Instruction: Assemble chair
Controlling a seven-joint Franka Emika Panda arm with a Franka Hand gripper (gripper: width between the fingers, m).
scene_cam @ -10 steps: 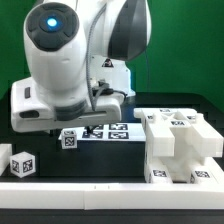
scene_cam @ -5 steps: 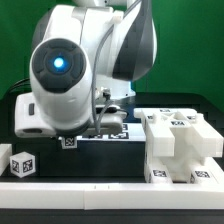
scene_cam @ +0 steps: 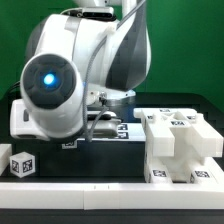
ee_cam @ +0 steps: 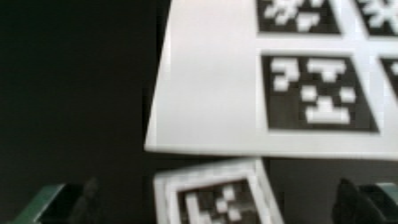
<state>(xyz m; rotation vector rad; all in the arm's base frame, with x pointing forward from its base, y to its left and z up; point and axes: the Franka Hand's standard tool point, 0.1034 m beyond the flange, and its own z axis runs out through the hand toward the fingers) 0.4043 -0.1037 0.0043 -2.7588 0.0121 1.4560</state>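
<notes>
Hand [ee_cam: 217, 204] wide open, holding nothing. In the wrist view, one dark finger [ee_cam: 59, 203] on each side of a small white piece [ee_cam: 214, 192] with a black-and-white tag on top. Not touching it, as far as can be seen. Just beside that small piece, the edge of the flat white marker board [ee_cam: 249, 90], with big square tags on it, a bit blurry.

In the exterior view, a big white robot arm [scene_cam: 85, 60] right in the middle, with a round blue light [scene_cam: 47, 82] shining on it. Most of the hand hidden behind it there. Under the arm, just a peek of the small white piece and of the marker board behind it.

On the exterior view's right, well apart from the hand: the chair [scene_cam: 178, 148], a chunky white block of parts with tags on its top and front. Standing on the black table [scene_cam: 100, 168].

On the exterior view's left, near the front of the table: a little white cube [scene_cam: 22, 163] with a tag, all by itself. Green wall [scene_cam: 15, 40] behind everything.
</notes>
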